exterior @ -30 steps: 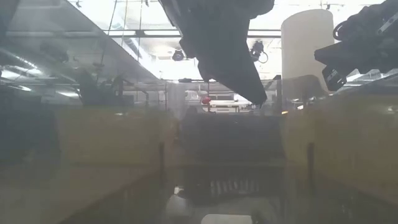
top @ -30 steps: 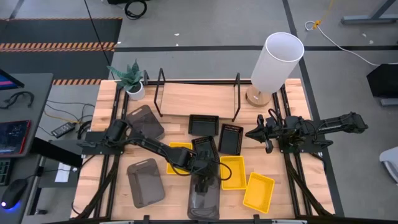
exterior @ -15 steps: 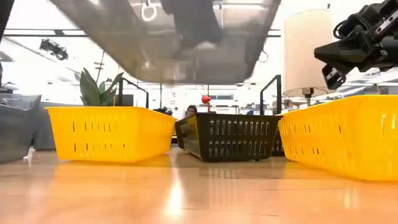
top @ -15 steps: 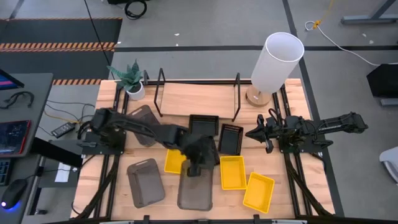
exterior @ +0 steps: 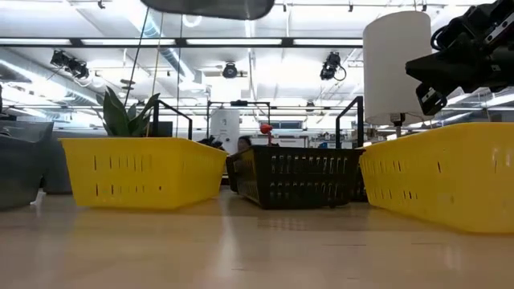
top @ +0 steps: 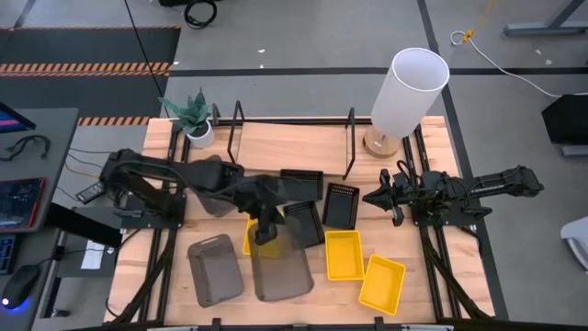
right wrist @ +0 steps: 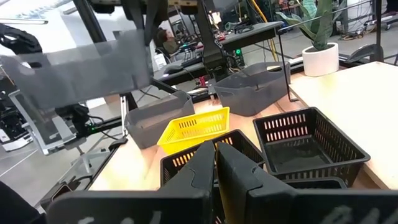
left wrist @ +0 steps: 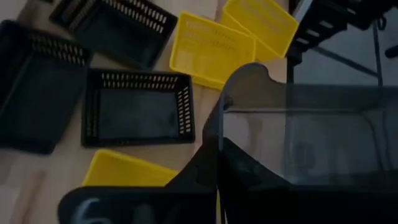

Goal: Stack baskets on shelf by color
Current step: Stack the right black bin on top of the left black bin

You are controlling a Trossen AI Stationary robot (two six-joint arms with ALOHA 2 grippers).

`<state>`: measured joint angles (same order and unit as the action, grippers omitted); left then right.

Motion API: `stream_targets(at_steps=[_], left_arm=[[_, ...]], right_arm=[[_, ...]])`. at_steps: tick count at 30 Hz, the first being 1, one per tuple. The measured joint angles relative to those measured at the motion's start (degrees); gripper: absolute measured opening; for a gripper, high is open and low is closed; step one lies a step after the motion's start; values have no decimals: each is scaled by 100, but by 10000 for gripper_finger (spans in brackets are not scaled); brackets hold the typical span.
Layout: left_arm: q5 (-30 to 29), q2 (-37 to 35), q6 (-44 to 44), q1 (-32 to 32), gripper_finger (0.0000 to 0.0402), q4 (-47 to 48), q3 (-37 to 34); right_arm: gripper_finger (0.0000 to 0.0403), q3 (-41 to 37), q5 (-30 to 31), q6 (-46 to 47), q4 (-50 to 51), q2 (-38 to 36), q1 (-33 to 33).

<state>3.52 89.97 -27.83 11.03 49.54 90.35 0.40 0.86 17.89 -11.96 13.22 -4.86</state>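
The grey basket (top: 280,273) hangs in the air over the table's front middle, carried by the left gripper (top: 266,230), whose fingers are pinched together on the basket's rim at its 12 o'clock edge. In the left wrist view the same basket (left wrist: 311,143) shows as a translucent, thin-walled tray with a raised handle tab beside the fingers. It looks light and fairly stiff, though a wall this thin may flex or swing when held by one edge only. The smooth plastic could slip, so the rim near the handle tab seems the soundest place to hold.

Under the arm, at about 11 o'clock from the carried basket, a yellow basket (top: 253,237) is partly hidden. A black basket (top: 305,223) sits at its 1 o'clock, with two more black ones (top: 300,184) (top: 341,205) beyond. Two yellow baskets (top: 344,255) (top: 382,283) lie at 3 o'clock. A second grey basket (top: 214,268) lies flat at 9 o'clock, and a third (top: 213,184) sits at 11 o'clock, near the left arm.

The shelf (top: 292,145) stands at 12 o'clock, bare of baskets, so stacking has not yet begun.

The right gripper (top: 378,198) waits at 2 o'clock, fingers pressed together and holding nothing. A lamp (top: 407,92) and a plant (top: 191,115) flank the shelf.
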Motion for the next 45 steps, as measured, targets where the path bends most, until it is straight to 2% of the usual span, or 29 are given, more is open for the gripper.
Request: stream_targets(at_steps=[6, 14, 19, 24, 31, 40, 45], left_arm=[[-131, -227, -686, 197, 5, 907, -1], [-1346, -610, -1593, 1241, 5, 2578, -5], [-1929, -890, -2158, 1864, 5, 3187, -6], [-2449, -1452, -2881, 2507, 5, 3259, -583], [-2645, -2160, -3686, 3343, 5, 2802, -1822], [-2865, -2214, -3915, 3641, 5, 2143, -2709], [-2892, -2214, -3997, 3685, 5, 2074, -2997]], right_arm=[[25, -1, -1, 0, 1, 1, 0], [25, -1, -4, 0, 0, 1, 1], [25, -1, -4, 0, -4, 1, 1], [25, -1, -5, 0, -3, 1, 1], [25, -1, -7, 0, -1, 1, 0], [25, 1, -7, 0, -1, 1, -1], [25, -1, -8, 0, 0, 1, 1]])
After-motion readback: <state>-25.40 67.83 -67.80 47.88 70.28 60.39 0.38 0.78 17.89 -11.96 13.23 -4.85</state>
